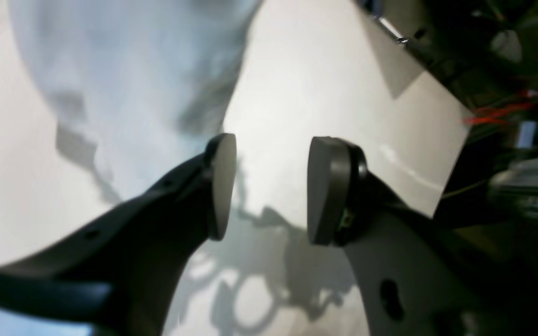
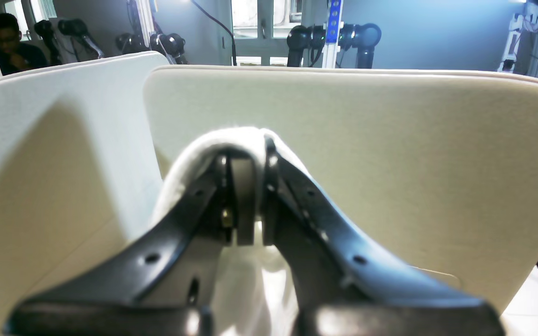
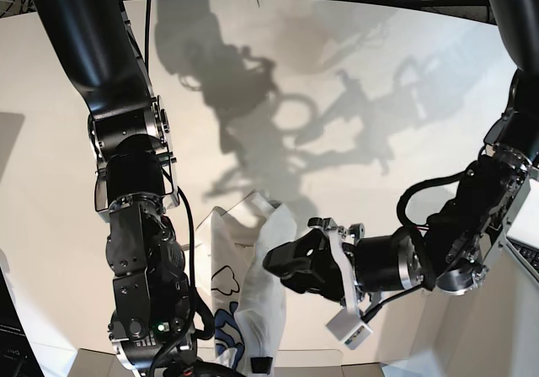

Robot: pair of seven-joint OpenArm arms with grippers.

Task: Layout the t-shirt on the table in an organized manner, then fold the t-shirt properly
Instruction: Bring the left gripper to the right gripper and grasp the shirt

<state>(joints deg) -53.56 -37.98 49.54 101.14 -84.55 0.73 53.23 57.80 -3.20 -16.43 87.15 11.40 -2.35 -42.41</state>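
The t-shirt [image 3: 253, 268] hangs in a limp, bunched column at about six o'clock on the table [image 3: 354, 49], pinched at a fold by the right gripper [image 2: 248, 186], whose jaws are clamped on the cloth. The left gripper [image 1: 269, 186] stands spread and empty just to the shirt's three o'clock. Soft, light fabric like this will sag and twist; I'd take it by a hem corner or shoulder seam.

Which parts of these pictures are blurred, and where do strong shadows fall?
Left wrist view: the t-shirt is smeared soft, and arm shadows lie on the table below the open left tool. Right wrist view: the near right tool is out of focus. Base view: dark arm shadows cross the far tabletop.
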